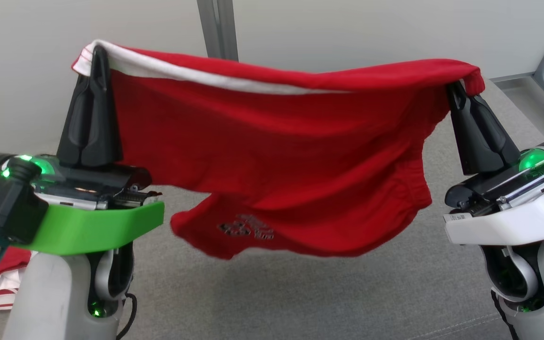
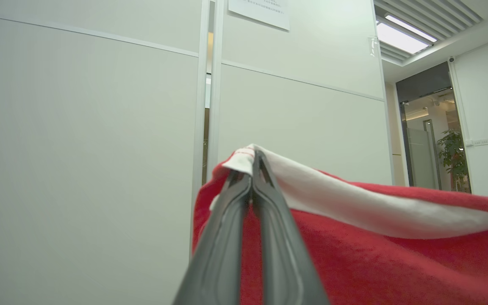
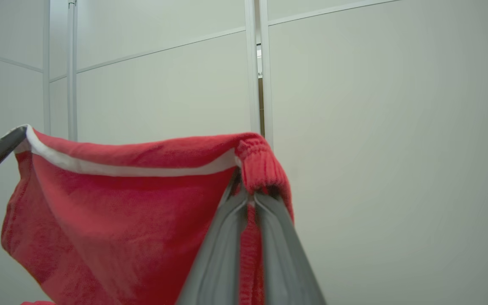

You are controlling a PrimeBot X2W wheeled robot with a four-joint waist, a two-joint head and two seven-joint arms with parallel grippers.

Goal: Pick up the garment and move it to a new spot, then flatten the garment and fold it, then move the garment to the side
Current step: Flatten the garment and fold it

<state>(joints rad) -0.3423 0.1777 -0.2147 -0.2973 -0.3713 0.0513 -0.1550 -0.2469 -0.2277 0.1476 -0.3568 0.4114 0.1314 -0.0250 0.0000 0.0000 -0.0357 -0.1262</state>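
Garment (image 1: 272, 156), red with a white band, hangs stretched above the grey surface (image 1: 347, 293); left tool (image 1: 98, 51) pinches its ten o'clock corner, right tool (image 1: 455, 89) its two o'clock corner.

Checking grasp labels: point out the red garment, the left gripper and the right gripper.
red garment (image 1: 272, 151), head view, middle of the hanging red cloth.
left gripper (image 1: 99, 54), head view, shut fingertips pinching the white-trimmed corner.
right gripper (image 1: 454, 90), head view, shut fingertips pinching the ribbed corner.
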